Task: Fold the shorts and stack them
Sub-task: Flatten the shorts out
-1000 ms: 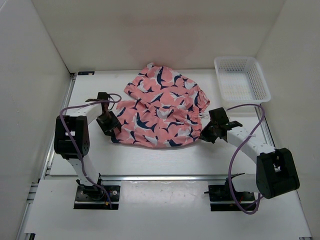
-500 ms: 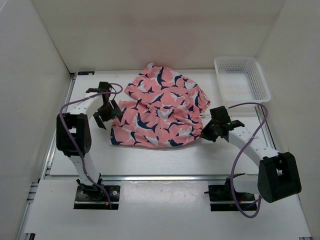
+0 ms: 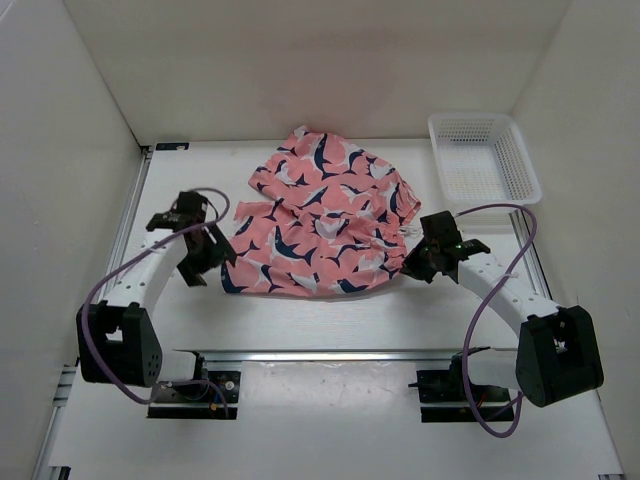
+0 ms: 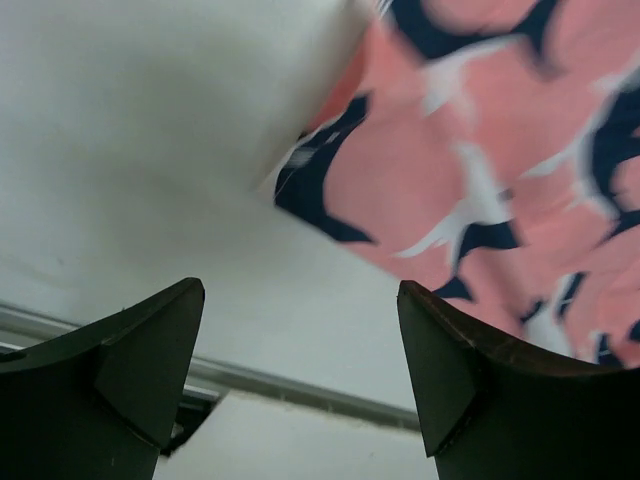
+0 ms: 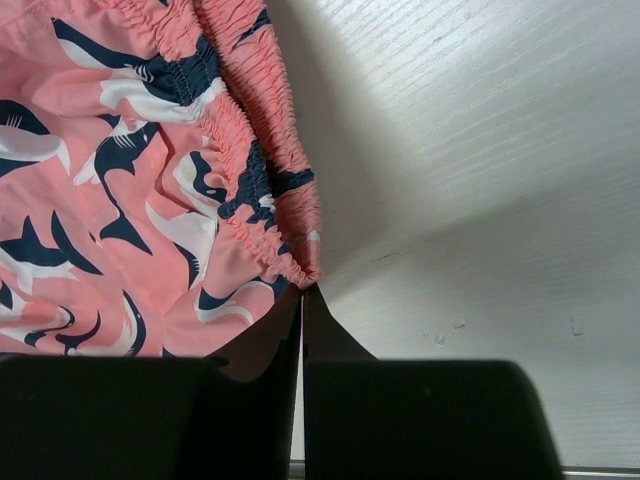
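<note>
The salmon-pink shark-print shorts point(image 3: 320, 225) lie crumpled in the middle of the table. My left gripper point(image 3: 207, 264) is open and empty, just left of the shorts' near-left hem and not touching it. In the left wrist view point(image 4: 300, 290) the dark-trimmed hem corner point(image 4: 310, 185) lies beyond the spread fingers. My right gripper point(image 3: 411, 267) is shut on the shorts' gathered waistband at their right edge. In the right wrist view point(image 5: 302, 290) the waistband corner point(image 5: 290, 255) sits at the closed fingertips.
A white mesh basket point(image 3: 484, 160) stands at the back right corner. White walls enclose the table on three sides. A metal rail point(image 3: 320, 353) runs along the near edge in front of the arm bases.
My left arm has swung left and back from the shorts' left edge, its gripper now open and apart from the fabric. The right gripper has barely moved.
</note>
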Controlling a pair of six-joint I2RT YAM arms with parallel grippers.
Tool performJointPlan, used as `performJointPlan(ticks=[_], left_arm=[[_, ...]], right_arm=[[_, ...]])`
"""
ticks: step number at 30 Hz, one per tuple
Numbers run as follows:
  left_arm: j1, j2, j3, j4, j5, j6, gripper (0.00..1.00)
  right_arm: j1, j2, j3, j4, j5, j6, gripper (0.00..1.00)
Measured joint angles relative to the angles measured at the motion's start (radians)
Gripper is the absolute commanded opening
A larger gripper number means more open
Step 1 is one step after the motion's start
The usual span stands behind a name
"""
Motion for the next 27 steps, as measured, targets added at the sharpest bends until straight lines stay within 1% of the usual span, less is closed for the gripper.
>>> performJointPlan(ticks=[3, 5, 11, 15, 17, 18, 21, 23, 24, 27], left_arm=[[-0.003, 0.015, -0.164, 0.034, 0.074, -0.03, 0.88], [-0.006, 0.037, -0.217, 0.042, 0.102, -0.046, 0.88], [-0.007, 0.076, -0.233, 0.128, 0.135, -0.074, 0.86], [-0.014, 0.189, -0.233, 0.192, 0.135, -0.082, 0.8], [-0.017, 0.245, -0.224, 0.198, 0.135, -0.083, 0.75], [-0.018, 0.266, -0.204, 0.187, 0.135, -0.085, 0.72], [-0.02, 0.313, -0.154, 0.187, 0.132, -0.093, 0.42], [-0.023, 0.348, -0.117, 0.192, 0.132, -0.088, 0.18], [-0.025, 0.364, -0.097, 0.195, 0.132, -0.084, 0.1], [-0.027, 0.397, -0.05, 0.219, 0.133, -0.073, 0.1]], right_arm=[[0.0, 0.0, 0.0, 0.0, 0.0, -0.001, 0.0], [0.0, 0.0, 0.0, 0.0, 0.0, -0.002, 0.0], [0.0, 0.0, 0.0, 0.0, 0.0, -0.004, 0.0], [0.0, 0.0, 0.0, 0.0, 0.0, -0.004, 0.0], [0.0, 0.0, 0.0, 0.0, 0.0, -0.004, 0.0], [0.0, 0.0, 0.0, 0.0, 0.0, -0.004, 0.0], [0.0, 0.0, 0.0, 0.0, 0.0, -0.004, 0.0], [0.0, 0.0, 0.0, 0.0, 0.0, -0.005, 0.0], [0.0, 0.0, 0.0, 0.0, 0.0, -0.004, 0.0], [0.0, 0.0, 0.0, -0.001, 0.0, -0.005, 0.0]])
